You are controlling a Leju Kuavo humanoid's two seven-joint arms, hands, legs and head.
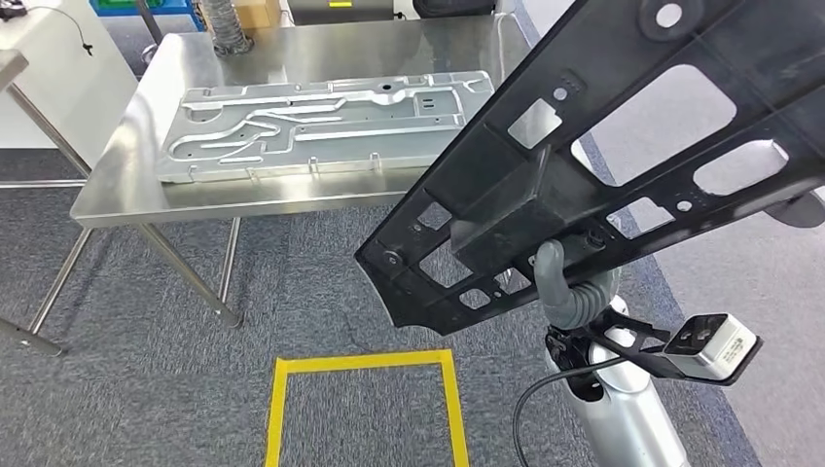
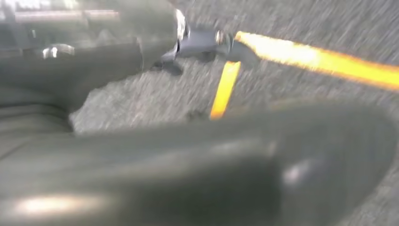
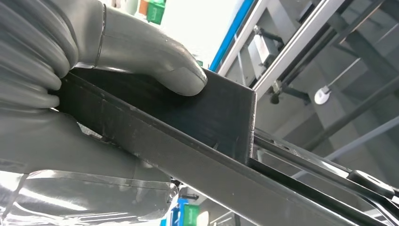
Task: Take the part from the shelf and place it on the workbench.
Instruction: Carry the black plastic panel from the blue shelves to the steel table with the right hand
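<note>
Carrying the part (image 1: 603,165) toward the worktop (image 1: 136,185) is the step in hand, judged from the frames; the right hand (image 1: 564,287) grips the black part from below, raised in the air to the right of the worktop and well apart from it; in the right wrist view the thumb (image 3: 160,61) presses flat on a boxy black block of the part while the fingers (image 3: 28,52) wrap the opposite face, so the part is pinched between them; the left hand (image 2: 197,165) is blurred in its wrist view over grey carpet and yellow tape, and its fingers are spread; the part is a long flat black frame, matte plastic by the look, with many cut-out windows, round holes and ribs, tilted up to the right; the worktop is brushed steel on thin legs, shiny and smooth; a pale grey metal plate (image 1: 321,122) with raised channel patterns already lies on it and takes most of the surface; the next move probably calls for stepping past the yellow floor square (image 1: 365,399), levelling the part, and lowering it onto the worktop, likely on or beside the plate; a one-hand grip near one end of a long frame could let it swing or snag the worktop edge.
</note>
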